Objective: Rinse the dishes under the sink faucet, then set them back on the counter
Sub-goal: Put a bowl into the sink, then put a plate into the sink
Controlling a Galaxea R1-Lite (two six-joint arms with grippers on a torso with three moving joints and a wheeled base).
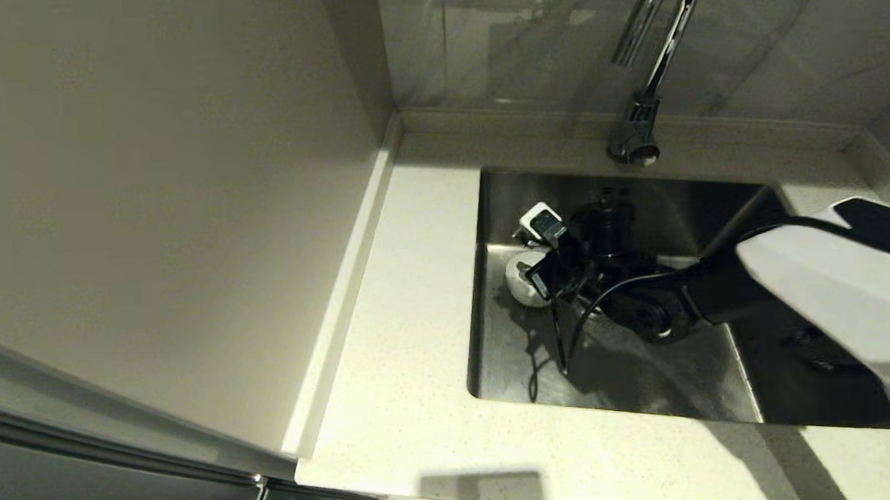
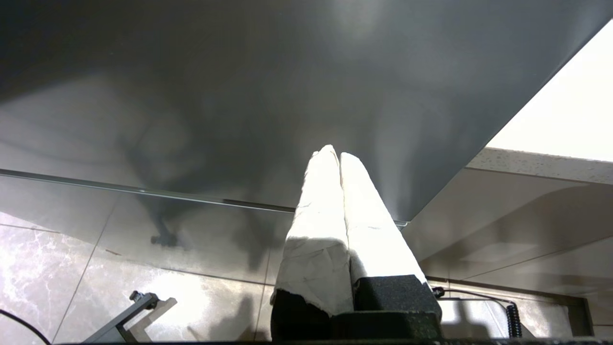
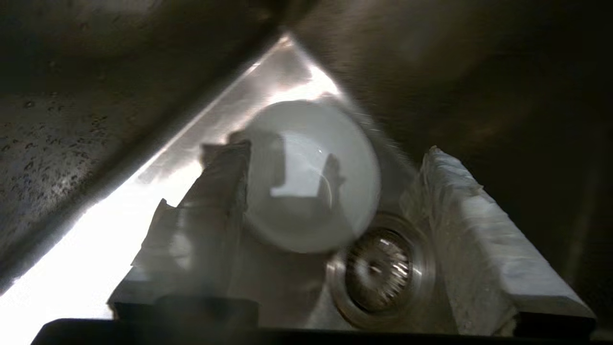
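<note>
Right gripper (image 3: 330,191) spread over white bowl (image 3: 311,177) — sink (image 1: 488,203) corner

a tall, plain beige panel (image 1: 151,218) fills the left of the head view, standing upright along the worktop's left edge. behind the basin rises a grey marbled wall tile (image 1: 541,43) with pale veins and soft reflections. at the lower left, a dark glossy cabinet front (image 1: 87,483) sits below a thin metallic strip (image 1: 123,444). in the left wrist view, a smooth dark grey surface (image 2: 239,96) spreads overhead, a marbled floor tile (image 2: 48,268) lies below it, and a coiled black cable (image 2: 512,318) hangs near a pale cabinet face (image 2: 503,225).
</note>
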